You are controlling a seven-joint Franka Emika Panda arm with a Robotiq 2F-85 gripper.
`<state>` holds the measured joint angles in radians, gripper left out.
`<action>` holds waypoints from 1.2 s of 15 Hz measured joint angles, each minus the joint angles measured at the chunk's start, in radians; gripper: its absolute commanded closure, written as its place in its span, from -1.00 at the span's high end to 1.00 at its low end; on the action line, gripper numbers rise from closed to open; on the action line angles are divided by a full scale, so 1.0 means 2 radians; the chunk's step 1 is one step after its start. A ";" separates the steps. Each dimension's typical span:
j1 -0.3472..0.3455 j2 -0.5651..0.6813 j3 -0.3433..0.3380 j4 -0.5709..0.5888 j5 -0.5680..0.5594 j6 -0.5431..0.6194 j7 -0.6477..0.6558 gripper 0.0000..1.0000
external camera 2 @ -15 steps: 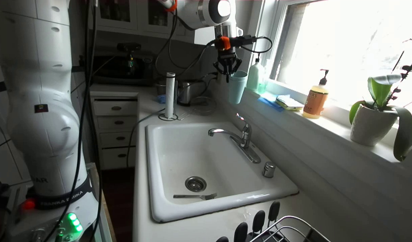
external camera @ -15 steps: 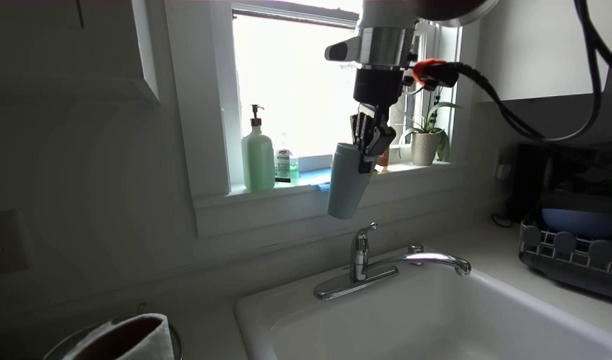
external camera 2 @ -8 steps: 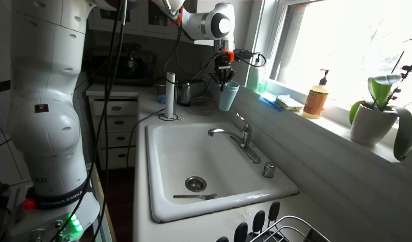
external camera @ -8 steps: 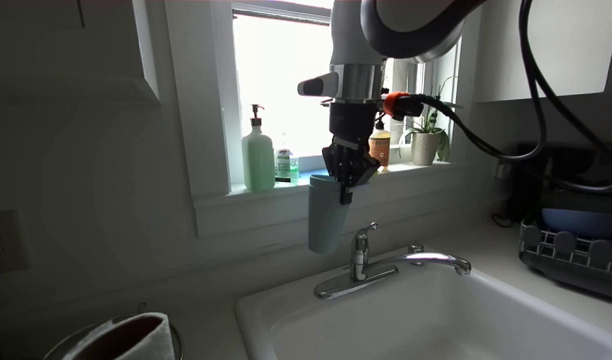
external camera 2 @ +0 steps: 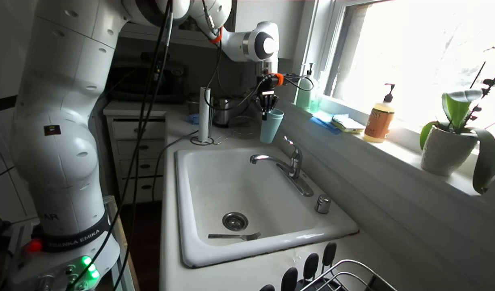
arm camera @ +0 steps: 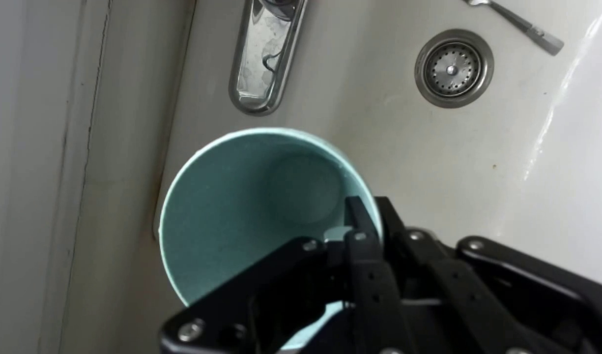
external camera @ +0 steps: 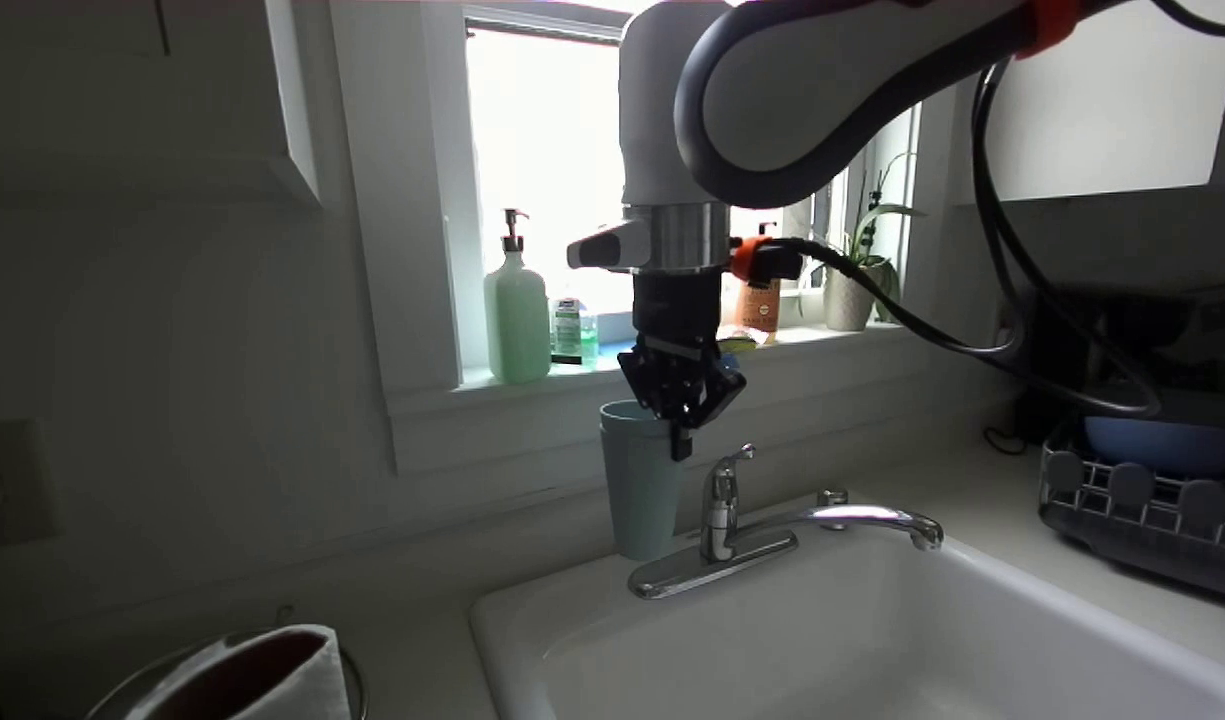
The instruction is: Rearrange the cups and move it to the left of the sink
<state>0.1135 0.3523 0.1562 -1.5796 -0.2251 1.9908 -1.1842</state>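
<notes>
the gripper (arm camera: pixel 372 211) is clenched on the wall of a pale teal cup (external camera: pixel 640 500), one finger (arm camera: pixel 358 214) inside the rim, the other outside. the cup hangs mouth up over the back corner of the sink (external camera 2: pixel 184 202), just beside the base of the faucet (external camera: pixel 720 520). it looks to be in the air, though whether its bottom brushes the sink's ledge can't be told. no other cup shows, and whether a second is nested under this one isn't clear.

so the grasp and the lift look done, and probably most of the carrying. what seems left is lowering it onto the sink's back ledge beside the faucet, letting go and backing off; no cup looks set down there yet. any rearranging of several cups can't be judged from here.

further out, a paper towel roll (external camera 2: pixel 205 115) stands on the counter to the left. a fork (external camera 2: pixel 233 236) lies in the basin near the drain (external camera 2: pixel 235 221). bottles and a potted plant line the windowsill (external camera 2: pixel 403 150), and a dish rack (external camera: pixel 1137 540) sits on the opposite side.
</notes>
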 measured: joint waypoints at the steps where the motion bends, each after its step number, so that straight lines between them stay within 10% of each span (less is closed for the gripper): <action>1: 0.000 0.003 0.000 0.002 -0.001 0.000 -0.001 -0.85; 18: 0.005 0.078 0.000 0.036 -0.039 0.005 -0.039 -0.96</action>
<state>0.1241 0.5079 0.1553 -1.5071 -0.3040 2.0001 -1.2616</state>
